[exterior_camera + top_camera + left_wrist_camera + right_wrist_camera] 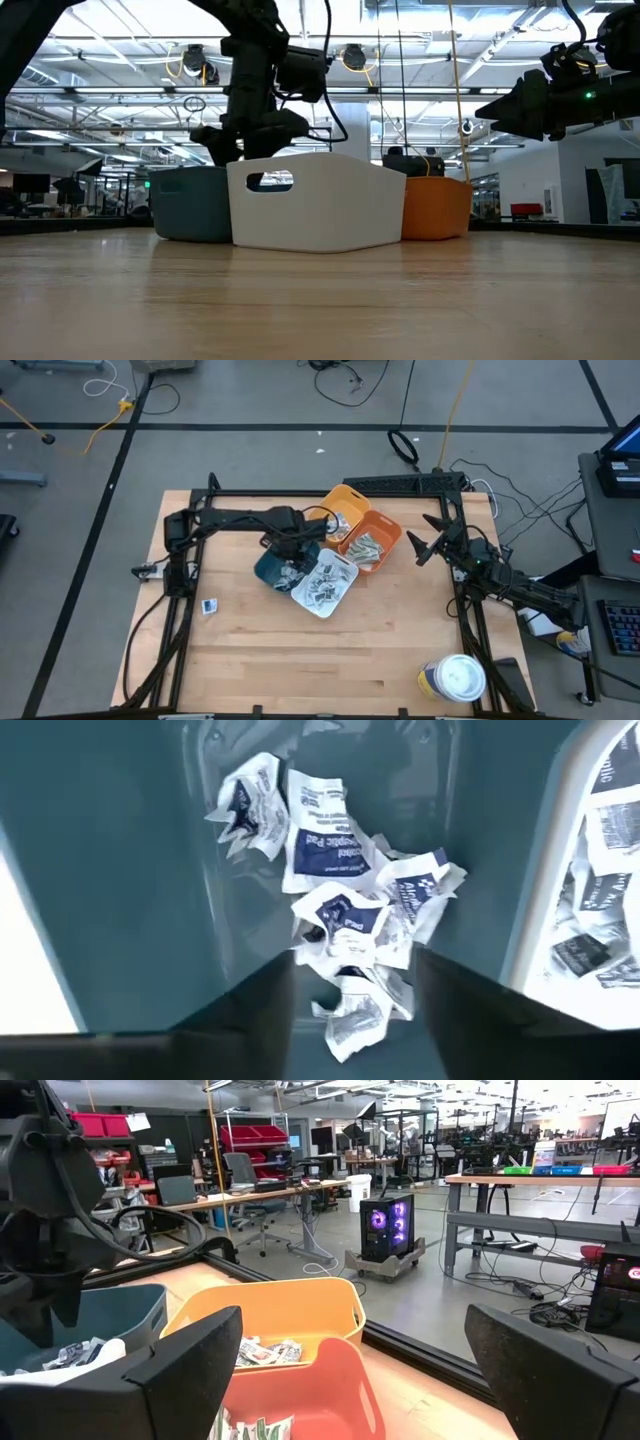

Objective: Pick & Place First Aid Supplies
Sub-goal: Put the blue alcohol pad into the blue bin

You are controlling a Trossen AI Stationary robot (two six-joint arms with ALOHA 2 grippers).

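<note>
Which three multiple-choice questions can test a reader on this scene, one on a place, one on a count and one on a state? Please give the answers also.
1. Where does the left gripper hang?
A. over the teal bin
B. over the round white-lidded tub
C. beside the lone packet on the bare table

2. How many bins stand clustered together?
A. two
B. four
C. six

3. How is the right gripper?
A. shut on a packet
B. open and empty
C. resting inside the orange bin

Answers:
1. A: the left wrist view looks down on teal walls and crumpled white-and-blue packets.
2. B: the high view shows teal, white, orange and yellow bins.
3. B: its fingers stand wide apart in the right wrist view, nothing between them.
</note>
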